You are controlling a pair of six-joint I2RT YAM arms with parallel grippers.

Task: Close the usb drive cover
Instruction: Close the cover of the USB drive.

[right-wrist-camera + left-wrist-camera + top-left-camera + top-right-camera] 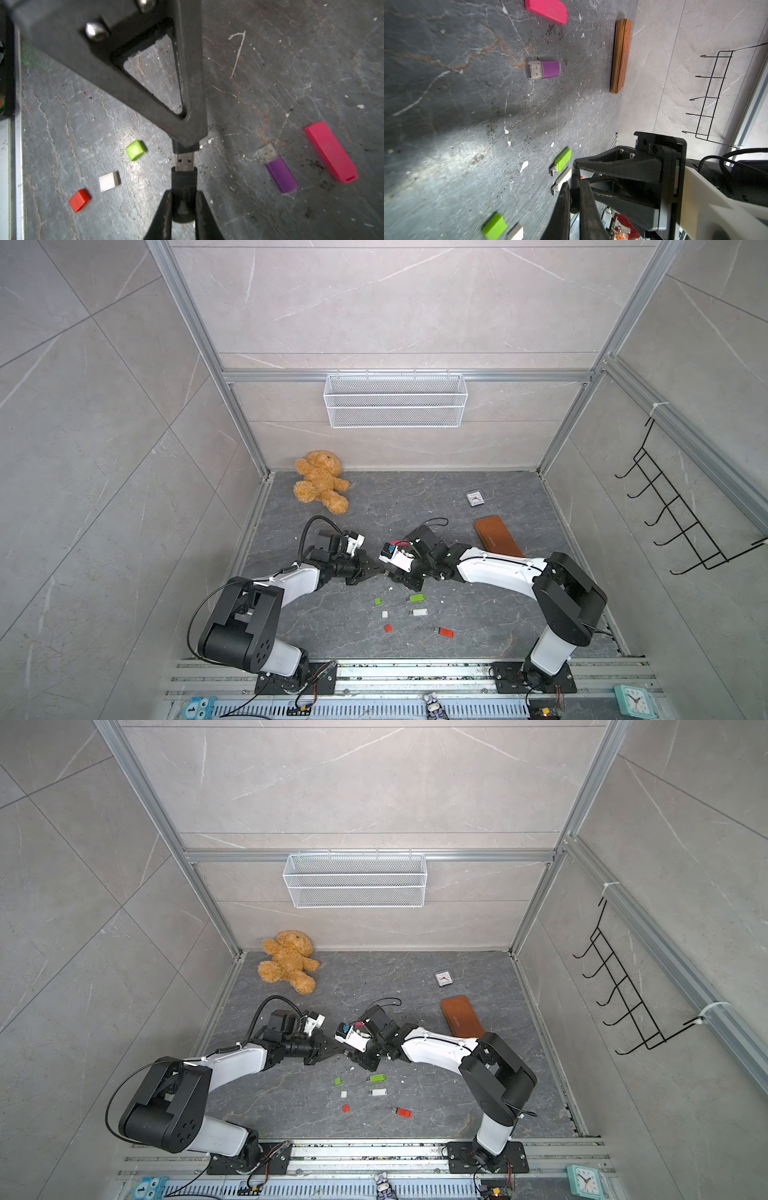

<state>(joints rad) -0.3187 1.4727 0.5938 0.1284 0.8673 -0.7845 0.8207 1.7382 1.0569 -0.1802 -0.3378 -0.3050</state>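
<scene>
In both top views we look steeply down from high above the front mounting rail (pixel 415 670), facing the back wall (pixel 415 310) and its wire basket (pixel 395 400); they share almost the whole scene. Behind the left gripper (pixel 574 185) we sit close, rolled sideways, looking low across the tabletop (pixel 446 104) toward the brown wallet (pixel 620 56). Behind the right gripper (pixel 184 197) we look down from very near. Both wrist views share the purple usb drive (pixel 280 174) and green cap (pixel 135 150).

Soft, even overhead light; pale glare on the bench (pixel 270 62) beside the green cap (pixel 135 150); frame edges bend.
</scene>
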